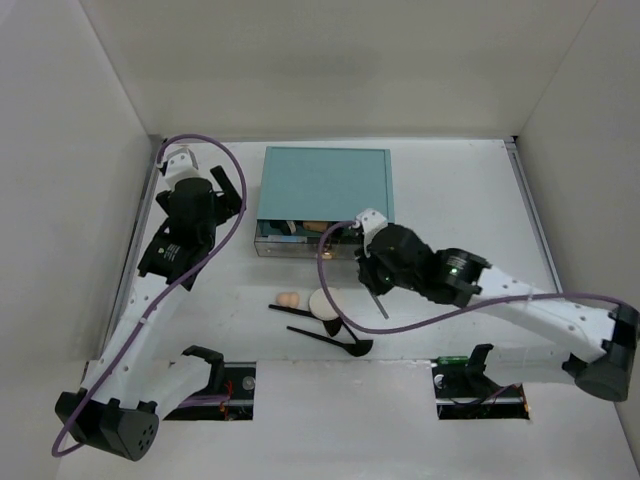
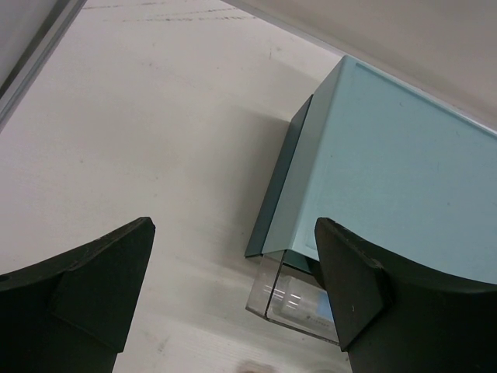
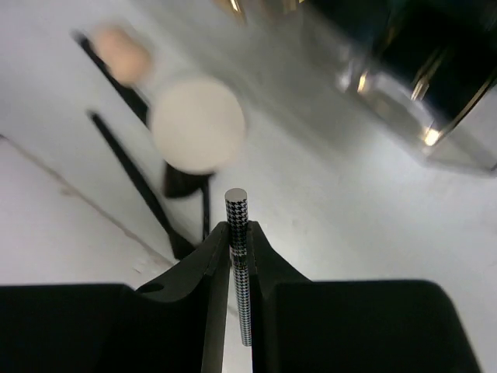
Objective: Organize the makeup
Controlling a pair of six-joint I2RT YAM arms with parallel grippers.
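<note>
The white tabletop (image 1: 470, 200) carries a rectangular teal box (image 1: 325, 180) toward its far edge. A peach egg-shaped sponge (image 1: 288, 298), round cream puff (image 1: 324, 302) and three black brushes (image 1: 358, 347) lie grouped nearer the near edge.

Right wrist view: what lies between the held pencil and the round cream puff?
In the right wrist view, a black brush head lies at the round cream puff's near edge, toward the pencil in the right tool; a thin black handle lies beside the brush head.

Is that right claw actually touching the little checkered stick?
Touching. The right wrist view shows the right gripper closed on the checkered pencil, a finger pressed against each side with no gap.
</note>
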